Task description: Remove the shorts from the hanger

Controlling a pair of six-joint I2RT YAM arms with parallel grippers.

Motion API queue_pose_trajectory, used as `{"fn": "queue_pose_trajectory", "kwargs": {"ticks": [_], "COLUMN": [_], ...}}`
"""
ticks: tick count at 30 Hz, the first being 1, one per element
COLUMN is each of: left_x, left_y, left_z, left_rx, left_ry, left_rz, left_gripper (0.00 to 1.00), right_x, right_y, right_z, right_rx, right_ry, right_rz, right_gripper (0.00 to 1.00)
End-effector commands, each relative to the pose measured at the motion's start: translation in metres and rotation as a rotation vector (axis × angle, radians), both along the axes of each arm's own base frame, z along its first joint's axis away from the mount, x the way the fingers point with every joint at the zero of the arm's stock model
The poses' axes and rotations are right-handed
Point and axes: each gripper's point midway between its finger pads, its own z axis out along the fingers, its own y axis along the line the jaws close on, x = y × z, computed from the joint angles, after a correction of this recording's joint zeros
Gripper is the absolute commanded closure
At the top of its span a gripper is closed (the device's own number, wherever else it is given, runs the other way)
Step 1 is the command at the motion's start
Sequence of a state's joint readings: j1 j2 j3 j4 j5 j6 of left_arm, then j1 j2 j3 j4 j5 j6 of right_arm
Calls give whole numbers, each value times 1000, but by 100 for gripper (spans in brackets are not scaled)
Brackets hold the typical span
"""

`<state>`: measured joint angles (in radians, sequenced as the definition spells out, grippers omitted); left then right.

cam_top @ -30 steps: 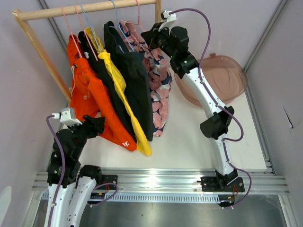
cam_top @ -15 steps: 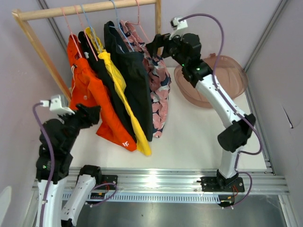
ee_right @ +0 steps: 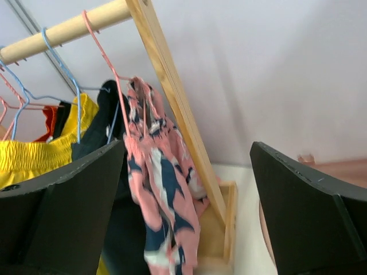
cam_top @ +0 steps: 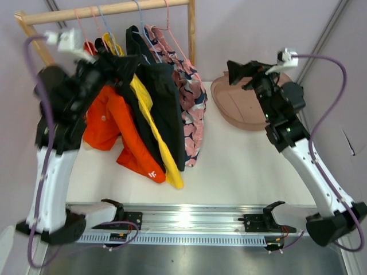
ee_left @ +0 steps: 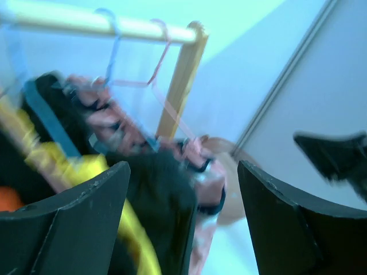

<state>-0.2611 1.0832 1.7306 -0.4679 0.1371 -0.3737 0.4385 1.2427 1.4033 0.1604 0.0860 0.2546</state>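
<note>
Left arm (cam_top: pixel 57 103) up, right arm (cam_top: pixel 287 123) withdrawn | shorts (cam_top: pixel 157 103) hang just right of left jaws, open, empty | right jaws agape, empty, farther

Left gripper (cam_top: pixel 123 62) is up from low beside the wooden rack (cam_top: pixel 191 34) to just under its rail, to the left of the shorts (cam_top: pixel 166 106). Right gripper (cam_top: pixel 236 73) is pulled well right of the rack's post, jaws now spread wide.
</note>
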Motion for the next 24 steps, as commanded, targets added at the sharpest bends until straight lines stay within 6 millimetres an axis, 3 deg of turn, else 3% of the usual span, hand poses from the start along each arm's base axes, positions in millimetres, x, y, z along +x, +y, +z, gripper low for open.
{"fn": "queue_pose_trajectory", "kwargs": {"ticks": [1, 2, 3, 4, 5, 6, 8, 10, 15, 24], "left_x": [43, 87, 78, 96, 111, 128, 150, 169, 193, 226], "left_y": [-37, -58, -55, -62, -66, -74, -81, -88, -117, -133], "left_z": [34, 6, 57, 45, 43, 50, 42, 27, 0, -45], "left_rx": [36, 72, 36, 44, 34, 15, -21, -28, -30, -21], "left_ry": [-51, 35, -72, -27, -12, -31, -21, 3, 38, 118], "left_rz": [-55, -48, -30, -16, -3, -1, 17, 47, 54, 114], "left_gripper": [18, 18, 18, 18, 18, 17, 16, 16, 16, 17], "right_x": [-17, -23, -36, -41, -42, -55, -64, -78, -89, -94], "right_y": [-16, -19, -27, -30, -32, -38, -40, -44, -53, -56], "right_z": [-32, -41, -41, -55, -81, -82, -116, -122, -151, -163], "right_rx": [68, 70, 86, 83, 89, 110, 115, 121, 50, 8], "right_ry": [63, 80, 74, 107, 165, 163, 232, 229, 302, 337], "right_rz": [-33, -34, -41, -44, -50, -50, -46, -35, -64, -69], "right_gripper": [1, 1, 1, 1, 1, 1, 1, 1, 1, 1]}}
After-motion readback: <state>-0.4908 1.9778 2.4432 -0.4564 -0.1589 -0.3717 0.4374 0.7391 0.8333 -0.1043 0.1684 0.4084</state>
